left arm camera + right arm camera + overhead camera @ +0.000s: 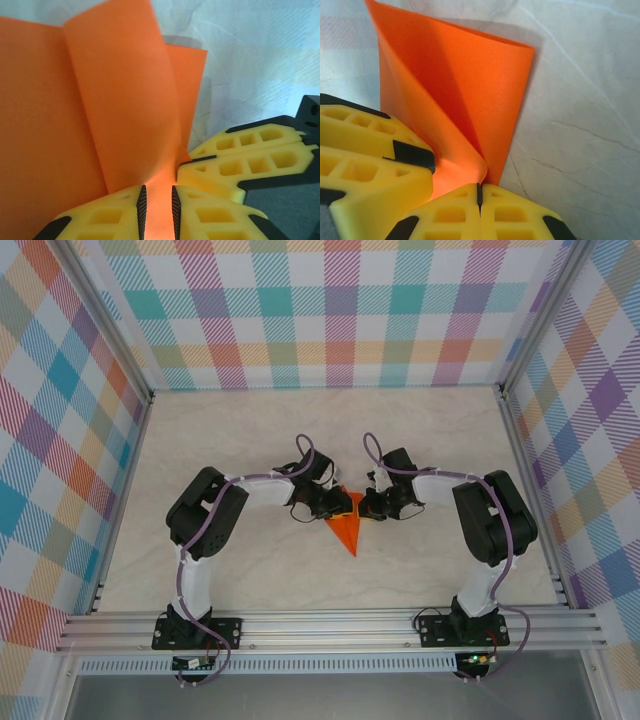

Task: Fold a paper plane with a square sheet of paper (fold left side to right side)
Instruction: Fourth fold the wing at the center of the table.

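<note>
Bright, even, diffuse light from above, no glare. The top view is sharp, with faint soft shadows on the pale marbled tabletop. Both wrist views are softer: the folded bright orange paper throws a blurred grey shadow, its nearest parts unfocused.

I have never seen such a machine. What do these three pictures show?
Two robot arms, left arm and right arm, are bolted at the near edge of a pale table. One picture looks down from above; the other two come from a camera on each wrist, so the yellow fingers are the robot's own. Between the arms lies a partly folded orange paper. The left gripper is partly open at a raised flap of it. The right gripper is shut, its tips at the paper's fold.
</note>
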Tool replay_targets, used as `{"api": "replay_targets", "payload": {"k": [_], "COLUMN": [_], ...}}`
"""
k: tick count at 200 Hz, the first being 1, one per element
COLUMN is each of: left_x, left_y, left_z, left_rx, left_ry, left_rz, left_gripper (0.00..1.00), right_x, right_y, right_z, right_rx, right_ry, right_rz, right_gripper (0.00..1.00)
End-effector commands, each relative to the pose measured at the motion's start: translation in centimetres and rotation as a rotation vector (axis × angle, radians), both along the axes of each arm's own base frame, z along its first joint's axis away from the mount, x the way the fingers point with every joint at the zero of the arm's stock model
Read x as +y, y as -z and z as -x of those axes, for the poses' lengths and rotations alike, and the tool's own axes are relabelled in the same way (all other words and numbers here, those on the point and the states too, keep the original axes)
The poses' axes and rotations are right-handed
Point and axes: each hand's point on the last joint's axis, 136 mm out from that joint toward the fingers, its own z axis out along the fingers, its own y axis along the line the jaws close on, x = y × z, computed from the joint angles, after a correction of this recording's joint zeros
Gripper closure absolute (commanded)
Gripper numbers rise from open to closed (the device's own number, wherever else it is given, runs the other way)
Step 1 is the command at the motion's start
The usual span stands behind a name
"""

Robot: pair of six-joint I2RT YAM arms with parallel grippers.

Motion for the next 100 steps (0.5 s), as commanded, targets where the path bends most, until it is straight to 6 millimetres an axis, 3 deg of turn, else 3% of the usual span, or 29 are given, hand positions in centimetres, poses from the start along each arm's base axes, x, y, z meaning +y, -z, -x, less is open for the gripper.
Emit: {"api": "replay_targets", "payload": {"k": [1, 47, 100], "left_x": [0.5, 1.3, 1.8], "left_y": [1.3, 2.3, 3.3], "left_z": [0.9, 1.5, 2.2], "left_rx": [0.014, 0.028, 0.042], "left_ry": [0.015, 0.003, -0.007], "left_rz": [-0.054, -0.083, -0.097], "left_gripper": [0.77, 0.77, 0.77], "right_x": [-2.1, -1.5, -0.8], "right_y": [3.1, 2.3, -4.6], "right_z": [1.9, 1.2, -1.4], "right_rx": [0.082, 0.054, -0.111], "right_ry": [-0.003, -0.007, -0.004], "right_rz": [0.134, 0.103, 0.06], "right_gripper": [0.96, 0.93, 0.75]}}
